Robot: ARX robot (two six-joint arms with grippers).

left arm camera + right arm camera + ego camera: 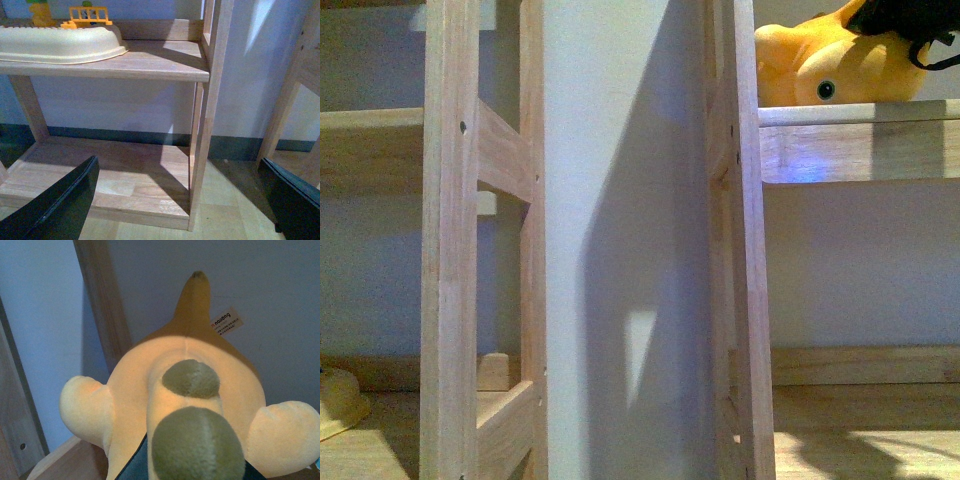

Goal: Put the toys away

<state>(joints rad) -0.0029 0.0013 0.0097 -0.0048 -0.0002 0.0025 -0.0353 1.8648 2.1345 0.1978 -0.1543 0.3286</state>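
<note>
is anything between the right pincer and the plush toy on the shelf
Nothing visible does. The plush toy lies on the wooden shelf, and the right pincer is already right at its top, with no object between them.

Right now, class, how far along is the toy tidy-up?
Nearly done: the orange plush toy already lies on the wooden shelf. In hand: the right hand sits over the toy; whether it grips is unclear. Left: pulling that hand clear. The left hand is open and empty.
</note>
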